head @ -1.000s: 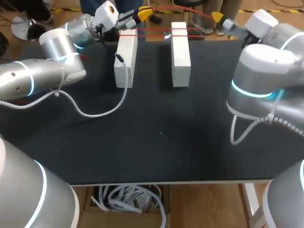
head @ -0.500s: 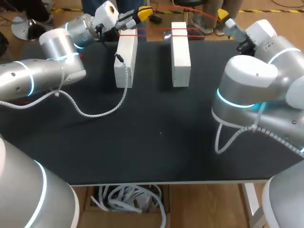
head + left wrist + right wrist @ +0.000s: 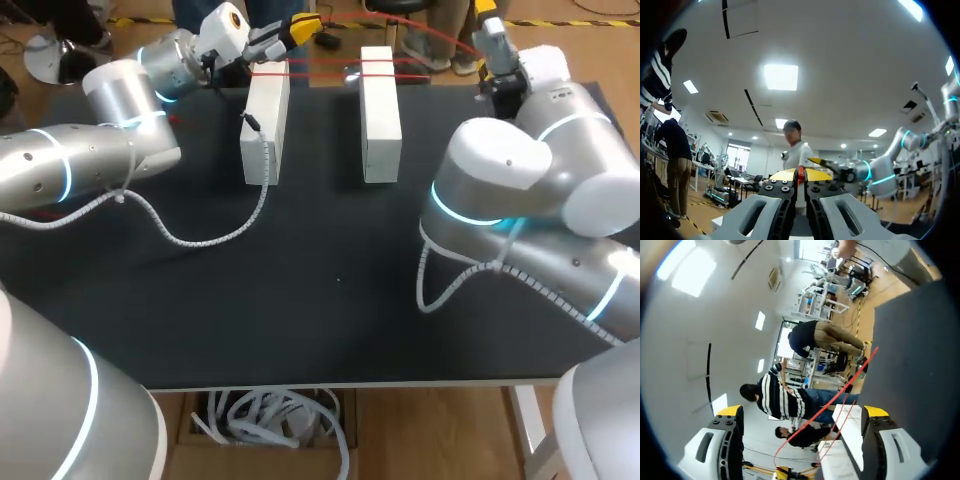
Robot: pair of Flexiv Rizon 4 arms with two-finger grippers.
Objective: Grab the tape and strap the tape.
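Observation:
Two white blocks (image 3: pixel 265 120) (image 3: pixel 380 110) stand side by side at the table's far edge. Red tape (image 3: pixel 320 68) is strapped across their far ends. A free length of it arcs over to my left gripper (image 3: pixel 303 26), which is shut on the tape just past the left block. In the left wrist view the yellow tips (image 3: pixel 800 174) are pressed together with a sliver of red between them. My right gripper (image 3: pixel 487 12) is beyond the far right of the blocks, open wide. In its wrist view the red tape (image 3: pixel 840 395) runs between the spread fingers (image 3: pixel 802 411) without touching them, with a white block (image 3: pixel 852 427) ahead.
A white coiled cable (image 3: pixel 215 235) trails from the left arm across the black table (image 3: pixel 330 300) beside the left block. The bulky right arm (image 3: pixel 520 190) lies over the table's right side.
My right arm has swung in over the table toward the middle, and its gripper has turned almost on the spot. The left arm, the tape and the blocks have kept still.

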